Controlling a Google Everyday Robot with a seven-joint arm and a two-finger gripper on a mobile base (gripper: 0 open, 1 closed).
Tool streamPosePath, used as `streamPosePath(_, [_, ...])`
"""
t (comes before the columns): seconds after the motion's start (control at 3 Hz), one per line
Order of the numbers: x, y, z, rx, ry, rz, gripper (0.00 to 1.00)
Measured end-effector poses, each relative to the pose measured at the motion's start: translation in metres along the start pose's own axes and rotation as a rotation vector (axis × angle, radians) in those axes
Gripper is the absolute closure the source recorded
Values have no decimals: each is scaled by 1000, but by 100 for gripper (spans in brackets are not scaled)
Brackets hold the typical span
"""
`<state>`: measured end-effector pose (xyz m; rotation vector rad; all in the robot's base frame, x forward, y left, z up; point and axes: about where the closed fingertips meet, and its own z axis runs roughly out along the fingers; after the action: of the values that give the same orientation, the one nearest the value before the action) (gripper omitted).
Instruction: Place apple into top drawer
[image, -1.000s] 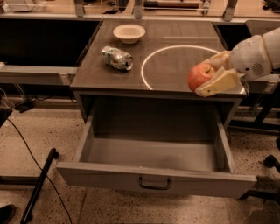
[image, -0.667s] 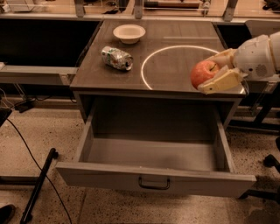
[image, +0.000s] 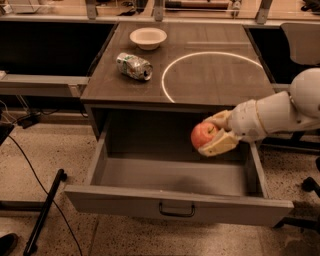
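Now at the drop step. Drawer (image: 125, 202) is pulled wide open, nothing visible inside. My gripper (image: 214, 134) hangs over its right side, clamped on the apple (image: 201, 134), which sits above the drawer floor, not resting on it. Next: lower slightly, release, stay clear of the right wall. Bowl (image: 148, 37) up on the tabletop (image: 215, 75) looks empty.

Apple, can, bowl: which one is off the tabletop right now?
The apple, held in the gripper above the open top drawer, at its right side. The crushed can and the white bowl both rest on the tabletop.
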<state>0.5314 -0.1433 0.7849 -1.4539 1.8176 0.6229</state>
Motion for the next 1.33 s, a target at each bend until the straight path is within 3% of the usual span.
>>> streamPosePath(0.33, [8,9,9,-25,10,12,100])
streamPosePath(0.67, [25,13,43,-34,62,45,100])
streamPosePath(1.0, [58,24,100,-39,159,69,100])
streamPosePath(1.33, [78,26,138,-45,187,101,81])
